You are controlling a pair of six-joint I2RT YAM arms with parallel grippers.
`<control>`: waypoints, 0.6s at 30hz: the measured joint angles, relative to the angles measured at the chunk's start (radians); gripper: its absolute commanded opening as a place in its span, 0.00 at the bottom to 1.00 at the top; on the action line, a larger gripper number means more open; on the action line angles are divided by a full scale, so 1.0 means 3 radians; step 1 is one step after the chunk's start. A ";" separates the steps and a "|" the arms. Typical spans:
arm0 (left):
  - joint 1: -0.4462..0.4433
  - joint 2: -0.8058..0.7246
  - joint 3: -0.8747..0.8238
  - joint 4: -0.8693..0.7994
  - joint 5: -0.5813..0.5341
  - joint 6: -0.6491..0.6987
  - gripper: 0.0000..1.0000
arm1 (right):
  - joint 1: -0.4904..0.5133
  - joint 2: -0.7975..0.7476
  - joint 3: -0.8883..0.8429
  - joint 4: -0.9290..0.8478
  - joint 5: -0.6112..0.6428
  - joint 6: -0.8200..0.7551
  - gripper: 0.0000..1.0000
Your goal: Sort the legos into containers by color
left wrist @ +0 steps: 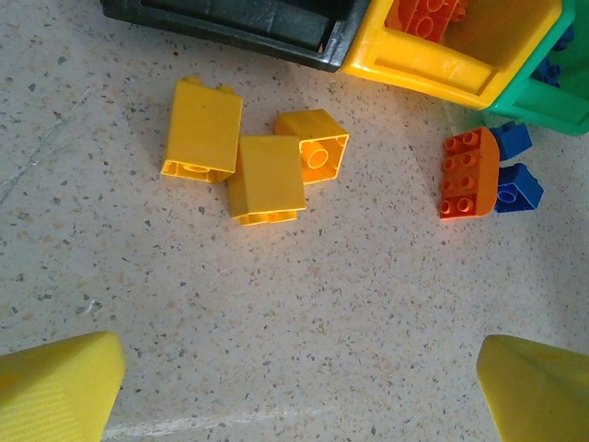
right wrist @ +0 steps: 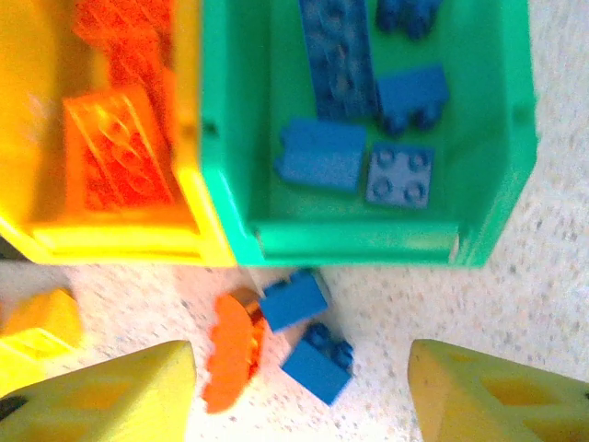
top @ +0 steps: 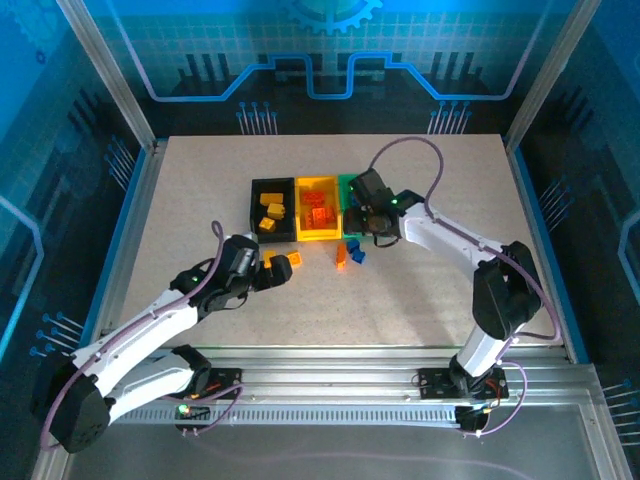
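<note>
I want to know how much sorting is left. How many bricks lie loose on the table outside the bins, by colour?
yellow bricks: 3
orange brick: 1
blue bricks: 2
Total: 6

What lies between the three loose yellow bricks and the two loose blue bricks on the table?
One orange-red brick, beside the blue bricks, in the left wrist view.
</note>
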 measured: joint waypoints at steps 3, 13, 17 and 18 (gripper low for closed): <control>0.0006 0.0000 0.0000 -0.0010 0.0000 0.0000 0.99 | 0.0024 0.0010 -0.0262 0.0137 -0.0248 -0.0005 0.64; 0.0041 -0.0062 -0.0041 -0.0088 -0.0033 -0.0010 0.99 | 0.0477 0.0402 -0.0188 0.0248 -0.0323 0.0249 0.62; 0.0047 -0.0092 -0.0043 -0.0090 -0.0033 -0.0010 0.99 | 0.0476 0.0645 -0.0066 0.0156 -0.0193 0.0406 0.58; 0.0047 -0.0102 -0.0043 -0.0097 -0.0034 -0.0010 0.99 | 0.0477 0.0699 -0.0024 0.0122 -0.0160 0.0439 0.57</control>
